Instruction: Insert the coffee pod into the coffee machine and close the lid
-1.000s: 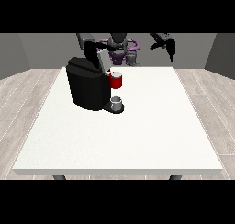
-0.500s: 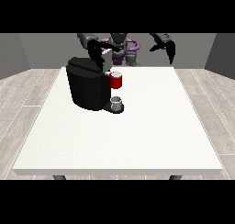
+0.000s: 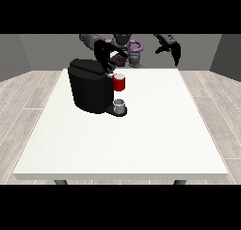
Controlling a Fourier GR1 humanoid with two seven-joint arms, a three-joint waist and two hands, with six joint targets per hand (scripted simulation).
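A black coffee machine (image 3: 89, 90) stands on the white table (image 3: 141, 135) at the left. A red pod holder (image 3: 119, 83) sticks out of its front, with a small grey cup (image 3: 120, 106) on the base below it. The hand at the view's left (image 3: 107, 54) hangs just above the machine's top and the red part, its fingers pointing down and spread. The hand at the view's right (image 3: 170, 46) is raised well above the table's far edge with its fingers hanging relaxed and nothing in it. I see no separate loose pod.
The robot's torso (image 3: 124, 50) stands behind the table's far edge. The white tabletop stretches to the right of and in front of the machine.
The hand at the view's left has moved to the right, close to the red part. The other hand has barely shifted.
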